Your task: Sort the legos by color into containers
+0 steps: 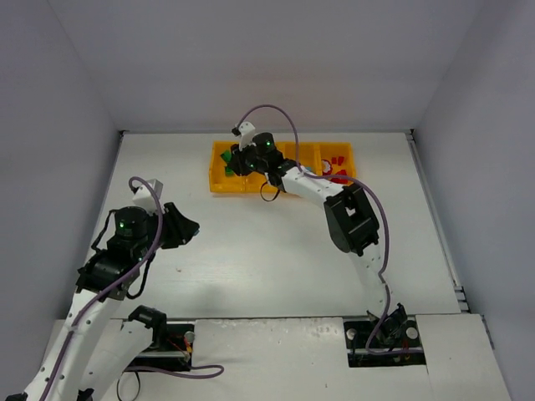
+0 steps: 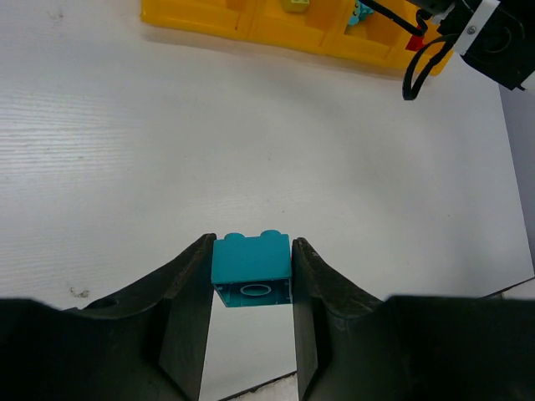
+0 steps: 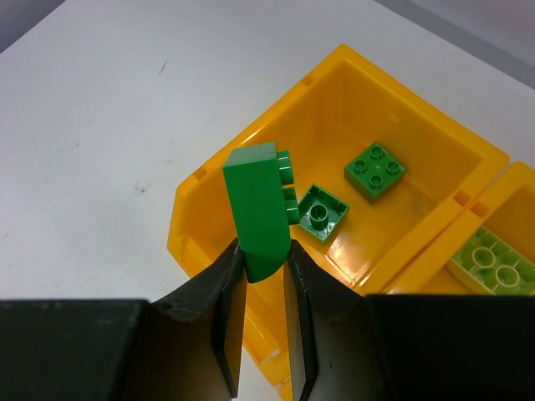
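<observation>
My right gripper (image 3: pixel 265 261) is shut on a dark green rounded brick (image 3: pixel 259 209) and holds it over the leftmost compartment of the orange-yellow tray (image 3: pixel 196 209). Two dark green bricks (image 3: pixel 375 170) lie in that compartment. A lime brick (image 3: pixel 491 263) lies in the one beside it. My left gripper (image 2: pixel 251 261) is shut on a teal-blue brick (image 2: pixel 250 261) above the white table, well short of the tray (image 2: pixel 192 17). In the top view the tray (image 1: pixel 219 185) sits at the back, with red pieces (image 1: pixel 338 159) in its right end, the right gripper (image 1: pixel 236 159) over its left end and the left gripper (image 1: pixel 190 226) at mid-left.
White walls enclose the table on three sides. The right arm (image 1: pixel 351 217) stretches diagonally across the middle toward the tray. Its purple cable loops above the tray. A small dark speck (image 2: pixel 79 292) marks the table near the left gripper.
</observation>
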Tool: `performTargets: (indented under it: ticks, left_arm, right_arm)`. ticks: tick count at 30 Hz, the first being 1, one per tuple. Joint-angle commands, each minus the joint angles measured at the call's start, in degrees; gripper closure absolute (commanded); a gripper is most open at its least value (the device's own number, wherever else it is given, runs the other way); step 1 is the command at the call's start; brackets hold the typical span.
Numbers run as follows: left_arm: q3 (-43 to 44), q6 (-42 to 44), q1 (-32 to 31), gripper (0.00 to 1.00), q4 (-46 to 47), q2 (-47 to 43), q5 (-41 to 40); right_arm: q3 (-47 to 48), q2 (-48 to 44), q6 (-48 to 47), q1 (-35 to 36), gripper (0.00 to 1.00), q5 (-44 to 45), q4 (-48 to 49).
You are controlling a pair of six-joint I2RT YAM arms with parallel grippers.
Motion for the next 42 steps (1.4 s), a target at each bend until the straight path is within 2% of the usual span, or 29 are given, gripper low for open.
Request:
performTargets:
  ticks: [1,2,3,9,14,17,22,31,35,42]
  left_arm:
    - [2.9,-1.0,0.3,1.00,-1.1,-1.5,-1.5]
    - [2.9,-1.1,0.3,1.00,-1.2,-1.8,-1.6]
    - [2.6,-1.3,0.3,1.00,-1.7,-2.1,-1.7]
    - [2.3,-1.9,0.4,1.00,-2.7,-3.4,-2.3]
    - [2.2,-2.3,0.3,1.00,-2.2,-3.9,-2.3]
    - [2.1,-3.4,0.3,1.00,-0.7,-3.4,-1.7]
    - [2.1,-5.2,0.3,1.00,4.2,-0.6,-0.9]
    - [1.9,-11.6,0.4,1.00,22.8,10.6,8.4]
    - [2.7,-15.3,0.4,1.00,31.4,15.8,12.1]
    - [3.5,-23.4,0.3,1.00,47.1,24.5,17.4]
  right_arm:
    - [5.8,-0.8,-0.5,0.2,0.83,-0.6,4.6]
    - [6.3,-0.5,-0.5,0.1,0.80,-0.7,4.5]
    - [6.7,0.1,-0.5,0.2,0.71,-0.7,4.5]
    - [8.6,1.8,-0.4,0.2,0.49,0.0,4.2]
    - [8.4,1.3,-0.2,0.3,0.48,0.0,4.0]
    - [6.8,-2.2,-0.7,0.2,0.49,-1.7,4.1]
    - [-4.6,-11.0,-1.4,0.0,0.49,-5.8,7.5]
    - [-27.9,-32.8,-2.2,-0.3,0.46,-12.7,8.6]
    - [-35.2,-42.6,-2.0,-0.5,0.46,-12.9,8.3]
    - [-41.4,-50.6,-0.2,-0.4,0.45,-13.3,7.4]
